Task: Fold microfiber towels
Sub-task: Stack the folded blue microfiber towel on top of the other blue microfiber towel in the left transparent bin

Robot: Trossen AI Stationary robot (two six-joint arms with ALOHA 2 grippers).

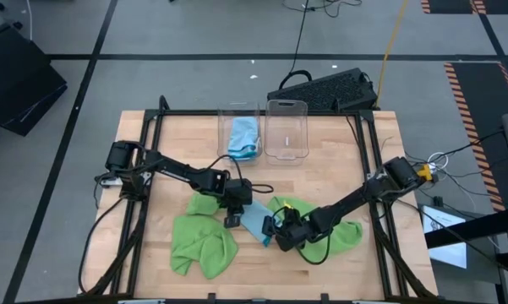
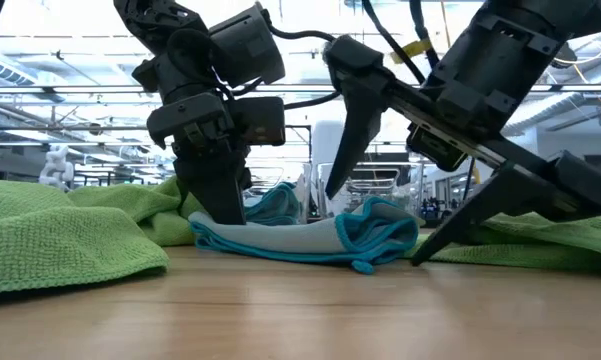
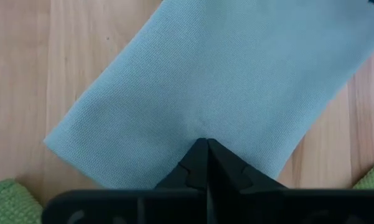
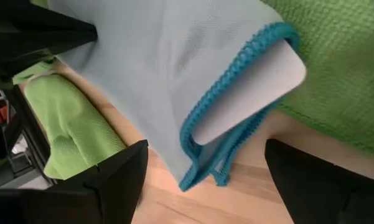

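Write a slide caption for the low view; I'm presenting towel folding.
Left gripper shut, pinning the light blue towel; open right gripper straddling its folded end.

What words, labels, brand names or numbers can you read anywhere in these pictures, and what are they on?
None can be read in any view.
Light blue towel: plain cloth with a darker stitched edge, no tag showing.
Green towels: no print.
Clear bins: no label visible.
Keyboard beyond the table: key markings too small to read.
Left end effector and right end effector: plain dark fingers, no markings.
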